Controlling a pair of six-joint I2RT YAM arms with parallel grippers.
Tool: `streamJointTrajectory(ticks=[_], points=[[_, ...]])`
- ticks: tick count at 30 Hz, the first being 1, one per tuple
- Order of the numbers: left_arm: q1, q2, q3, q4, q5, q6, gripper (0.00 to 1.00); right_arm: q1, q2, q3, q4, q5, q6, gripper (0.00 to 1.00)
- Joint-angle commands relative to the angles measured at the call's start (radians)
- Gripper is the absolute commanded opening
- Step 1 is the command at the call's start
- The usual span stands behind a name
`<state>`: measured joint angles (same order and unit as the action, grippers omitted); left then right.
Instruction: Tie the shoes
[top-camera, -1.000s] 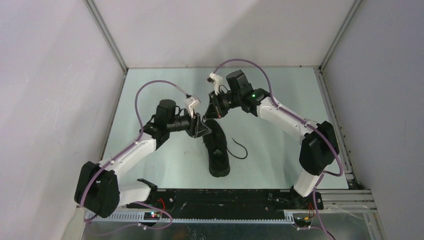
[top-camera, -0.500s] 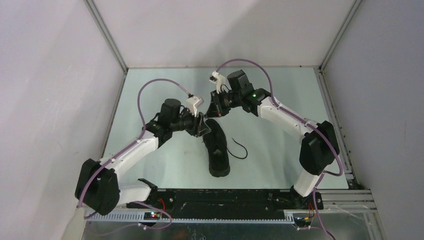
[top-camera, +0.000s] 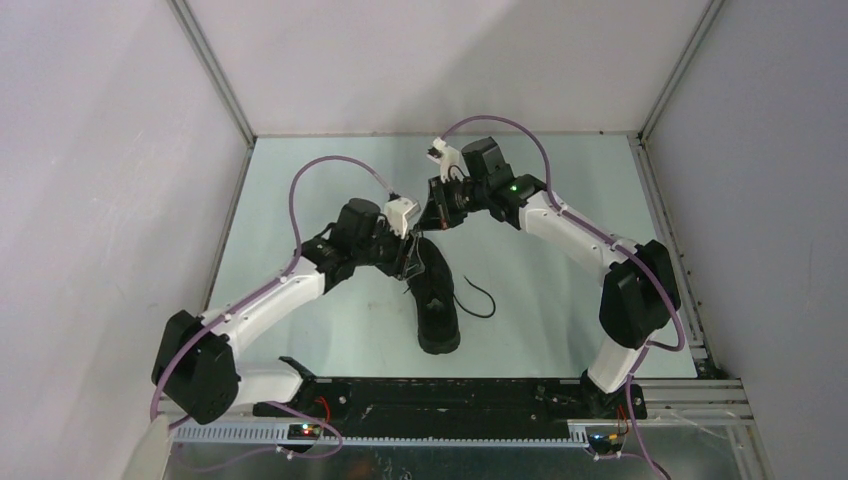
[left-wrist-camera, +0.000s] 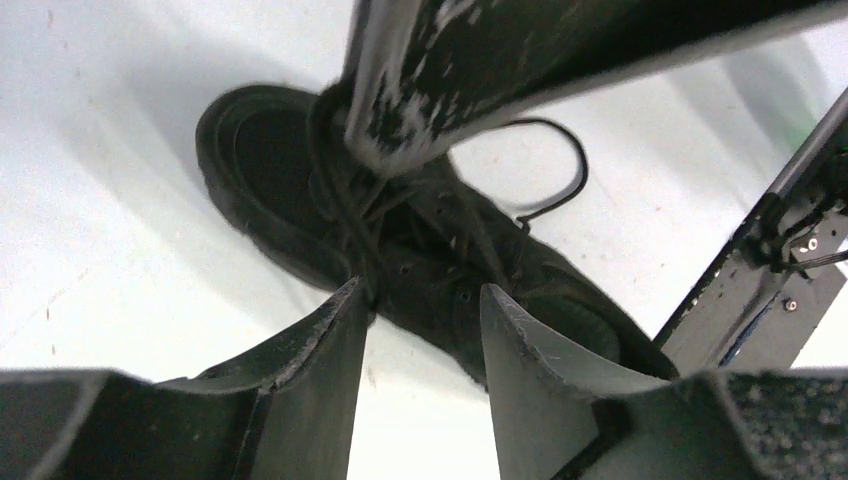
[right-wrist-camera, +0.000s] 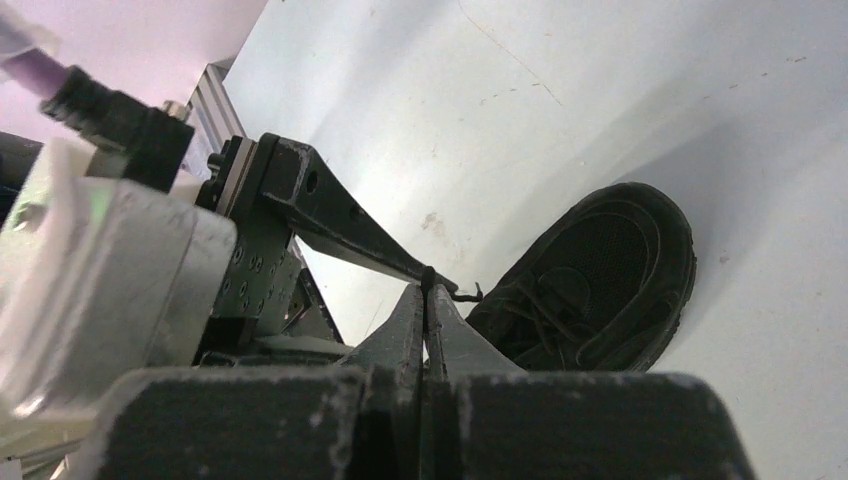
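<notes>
Pinching thin black lace (right-wrist-camera: 462, 293), right tool (right-wrist-camera: 427, 290) near matte, round-toed sneaker (right-wrist-camera: 600, 280)

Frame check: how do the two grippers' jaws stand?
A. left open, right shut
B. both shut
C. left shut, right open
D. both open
A: the left gripper shows a clear gap between its fingers, with the shoe seen through it. The right gripper has its fingers pressed together, a thin lace at their tips.
</notes>
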<state>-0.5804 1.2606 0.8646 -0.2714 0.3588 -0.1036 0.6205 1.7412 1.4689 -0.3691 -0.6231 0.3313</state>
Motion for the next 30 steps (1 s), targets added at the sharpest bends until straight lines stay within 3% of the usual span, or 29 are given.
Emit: streamJointTrajectory(ticks=[1,7,18,30], points=[[0.002,-0.052,0.030,-0.092,-0.061,0.011,0.52,-0.009,-0.008,0.000,0.056,-0.001,0.011,0.00],[0.001,-0.019,0.012,0.028,-0.024,-0.050,0.53,-0.011,-0.005,-0.001,0.061,0.000,0.008,0.00],[-0.031,0.061,0.075,0.067,-0.013,-0.086,0.53,-0.026,-0.011,0.001,0.062,-0.004,0.006,0.00],[-0.038,0.052,0.028,0.071,-0.028,-0.042,0.40,-0.044,-0.010,-0.007,0.068,-0.012,0.011,0.00]])
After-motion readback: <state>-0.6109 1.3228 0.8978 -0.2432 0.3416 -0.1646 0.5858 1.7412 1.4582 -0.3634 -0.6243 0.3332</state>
